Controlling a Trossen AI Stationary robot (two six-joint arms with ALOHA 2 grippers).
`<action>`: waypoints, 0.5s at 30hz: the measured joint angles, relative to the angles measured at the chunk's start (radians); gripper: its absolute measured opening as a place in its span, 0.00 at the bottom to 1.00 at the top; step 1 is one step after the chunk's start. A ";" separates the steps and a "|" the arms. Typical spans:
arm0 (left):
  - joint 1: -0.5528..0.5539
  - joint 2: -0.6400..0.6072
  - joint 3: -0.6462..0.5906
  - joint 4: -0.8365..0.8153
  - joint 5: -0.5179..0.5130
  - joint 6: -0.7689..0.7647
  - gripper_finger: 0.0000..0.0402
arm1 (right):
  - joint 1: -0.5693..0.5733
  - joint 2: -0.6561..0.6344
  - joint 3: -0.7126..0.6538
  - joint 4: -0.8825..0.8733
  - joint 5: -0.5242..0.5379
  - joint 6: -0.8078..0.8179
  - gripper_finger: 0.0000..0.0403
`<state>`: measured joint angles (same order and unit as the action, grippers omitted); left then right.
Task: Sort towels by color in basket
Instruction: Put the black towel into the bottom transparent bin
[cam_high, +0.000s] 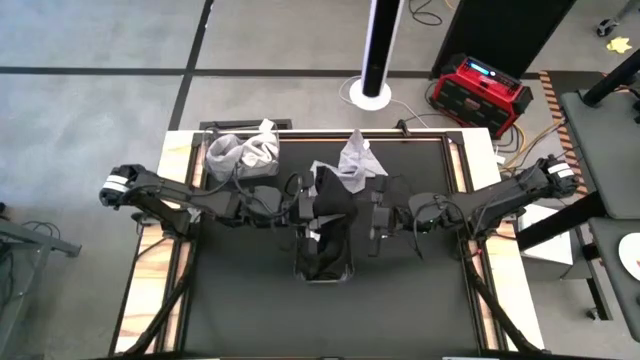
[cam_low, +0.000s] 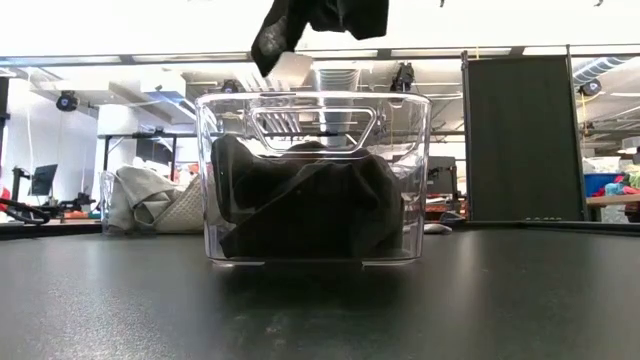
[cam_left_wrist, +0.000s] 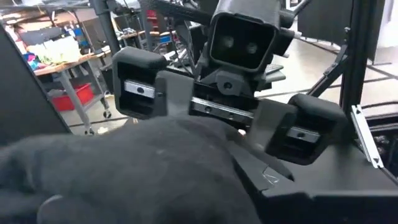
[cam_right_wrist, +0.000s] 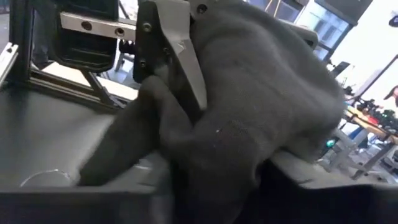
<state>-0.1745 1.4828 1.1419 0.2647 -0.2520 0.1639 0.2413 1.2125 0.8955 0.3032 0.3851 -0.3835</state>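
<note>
Sorting status: partly done, by judgement. The clear plastic basket (cam_high: 326, 262) stands at the table's centre and already holds dark towels (cam_low: 305, 212), bunched up to about the rim. One more black towel (cam_high: 333, 196) hangs above the basket's far end, stretched between the two arms; the low view shows its tail dangling over the handle.

Left gripper (cam_high: 303, 208): at the towel's left edge, fingers closed on the cloth, which fills that wrist's view.
Right gripper (cam_high: 377, 215): at the towel's right edge; a light finger (cam_right_wrist: 180, 53) presses into the folds, pinching the same towel.

Outstanding: a light grey towel (cam_high: 355, 158) lies just beyond the basket near the table's far edge, and a heap of pale towels (cam_high: 241, 154) sits at the far left corner. Only the heap is in a container, so the light colours appear partly unsorted.

Surface: black matte table top (cam_high: 250, 300), wooden edging at both sides.

Room: grey tiled floor, a white pole on a round base, a red case with cables at far right; benches and a dark panel behind.
</note>
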 joint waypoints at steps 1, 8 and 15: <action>0.000 0.000 0.000 0.000 -0.002 -0.008 0.06 | 0.000 0.000 0.000 0.000 0.000 -0.002 0.36; -0.001 -0.024 0.000 -0.076 -0.090 0.000 0.27 | -0.001 -0.008 0.000 -0.026 0.016 0.010 0.04; 0.000 -0.063 0.003 -0.288 -0.122 -0.022 0.60 | 0.001 -0.024 0.000 -0.061 0.160 0.031 0.03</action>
<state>-0.1741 1.4201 1.1454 -0.0228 -0.3740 0.1416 0.2420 1.1883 0.8953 0.2426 0.5455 -0.3528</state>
